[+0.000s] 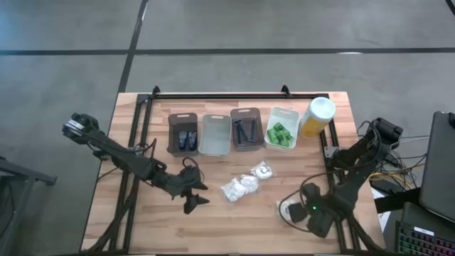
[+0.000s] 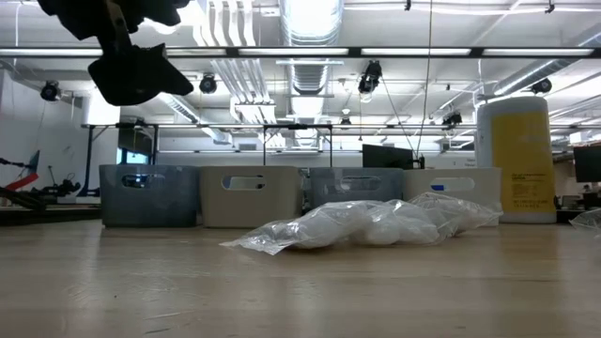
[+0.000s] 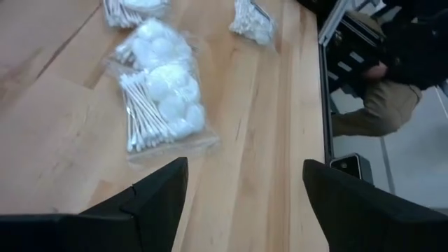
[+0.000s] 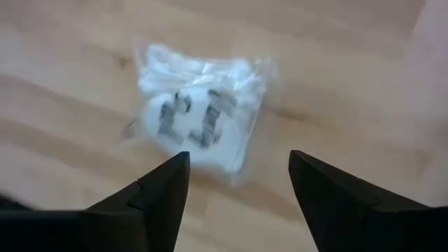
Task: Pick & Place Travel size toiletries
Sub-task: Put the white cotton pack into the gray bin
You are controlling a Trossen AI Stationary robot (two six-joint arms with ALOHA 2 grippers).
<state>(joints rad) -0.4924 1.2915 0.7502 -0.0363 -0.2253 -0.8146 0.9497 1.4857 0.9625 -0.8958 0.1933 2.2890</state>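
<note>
The wooden counter (image 1: pixel 142 227) holds four bins (image 1: pixel 215 135) in a row at the back. White sachets (image 1: pixel 239 186) lie in the middle. The left gripper (image 1: pixel 193 199) hangs beside them, jaws spread. The right gripper (image 4: pixel 238 189) sits over one white sachet (image 4: pixel 199 115), jaws spread, not touching it.

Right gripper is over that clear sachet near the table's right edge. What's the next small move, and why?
Probably lower the right gripper straight down around the clear crinkly sachet. Its open fingers hang above the packet without touching it, and the packet lies flat and alone on the wooden table. The left gripper waits open mid-table.
</note>
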